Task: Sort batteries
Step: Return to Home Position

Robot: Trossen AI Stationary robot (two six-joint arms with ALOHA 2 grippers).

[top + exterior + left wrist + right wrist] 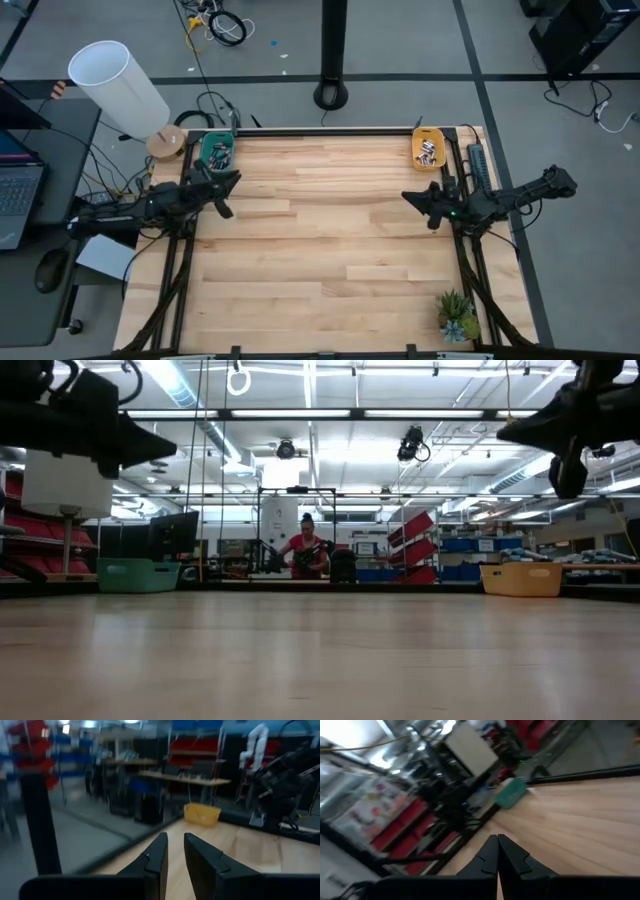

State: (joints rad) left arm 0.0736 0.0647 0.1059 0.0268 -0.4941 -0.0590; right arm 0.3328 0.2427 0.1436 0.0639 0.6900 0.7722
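Note:
The batteries lie in two small trays at the table's far edge: some in the teal tray [217, 153] at the far left, some [430, 152] in the orange tray [429, 150] at the far right. No loose battery shows on the wood. My left gripper [226, 196] hovers just in front of the teal tray, raised off the table, with a narrow gap between its fingers [175, 844] and nothing in it. My right gripper [414, 201] hovers in front of the orange tray, also raised, its fingers [497, 840] shut on nothing.
The wooden table top [330, 250] stretches between the arms. A small potted plant [457, 317] stands at the near right corner. A white lamp [120, 85] and a laptop [18, 190] sit off the table's left. A person [305, 550] is far off in the room.

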